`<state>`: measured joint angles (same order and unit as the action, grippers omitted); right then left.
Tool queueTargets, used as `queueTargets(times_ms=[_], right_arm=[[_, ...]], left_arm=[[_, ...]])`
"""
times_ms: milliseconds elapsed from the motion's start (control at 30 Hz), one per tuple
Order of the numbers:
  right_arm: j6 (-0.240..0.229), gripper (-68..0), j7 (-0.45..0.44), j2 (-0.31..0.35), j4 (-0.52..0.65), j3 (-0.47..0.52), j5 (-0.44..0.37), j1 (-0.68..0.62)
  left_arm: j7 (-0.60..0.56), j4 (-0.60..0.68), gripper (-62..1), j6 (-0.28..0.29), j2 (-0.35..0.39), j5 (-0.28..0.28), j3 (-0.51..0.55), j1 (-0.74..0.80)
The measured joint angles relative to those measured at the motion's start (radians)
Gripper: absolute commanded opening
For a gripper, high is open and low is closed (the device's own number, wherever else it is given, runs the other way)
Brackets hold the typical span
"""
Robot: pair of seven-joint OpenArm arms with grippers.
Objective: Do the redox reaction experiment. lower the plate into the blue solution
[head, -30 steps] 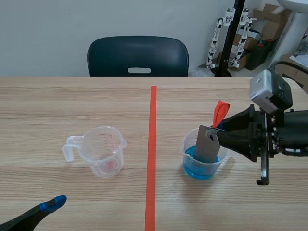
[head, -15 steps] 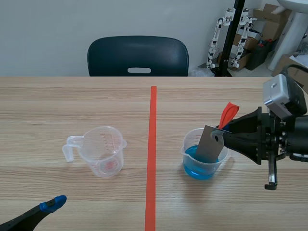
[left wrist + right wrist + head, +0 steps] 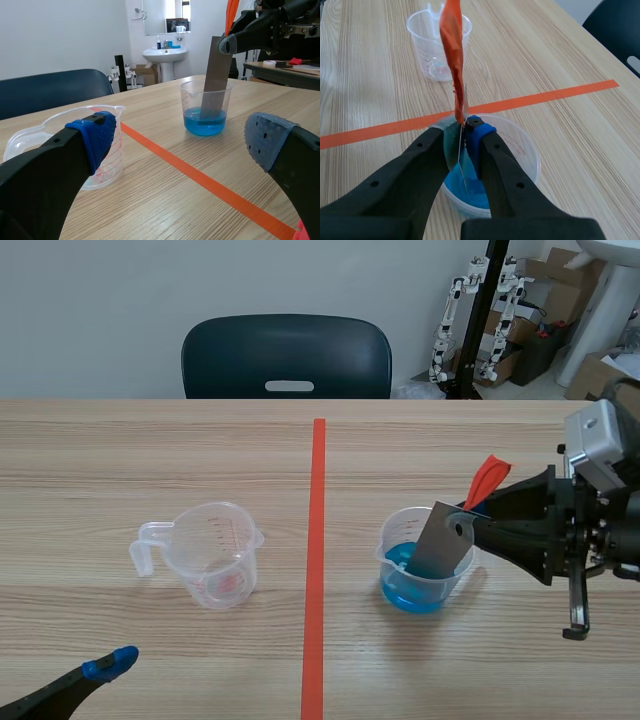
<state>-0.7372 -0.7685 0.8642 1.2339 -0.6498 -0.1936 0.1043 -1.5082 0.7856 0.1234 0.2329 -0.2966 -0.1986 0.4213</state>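
The right gripper (image 3: pixel 470 519) is closed on the upper end of the grey metal plate (image 3: pixel 438 540), just below its orange-red ribbon (image 3: pixel 487 478). The plate is judged thin, stiff, light and smooth, so a firm pinch on both flat faces near the top suits it. Its long axis is steeply tilted: the top leans right toward the gripper, and the lower end is dipped in the blue solution (image 3: pixel 405 592) inside the clear cup (image 3: pixel 390 545). The left gripper (image 3: pixel 180 139) is held wide open and empty, near left.
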Motion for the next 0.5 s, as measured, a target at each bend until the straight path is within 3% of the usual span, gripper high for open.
queueTargets(times_ms=[500], right_arm=[[0.016,-66.9,0.036,-0.033,-0.005,0.000,0.000,0.000]], left_arm=[[0.000,0.000,-6.7,0.000,0.000,0.000,0.000,0.000]])
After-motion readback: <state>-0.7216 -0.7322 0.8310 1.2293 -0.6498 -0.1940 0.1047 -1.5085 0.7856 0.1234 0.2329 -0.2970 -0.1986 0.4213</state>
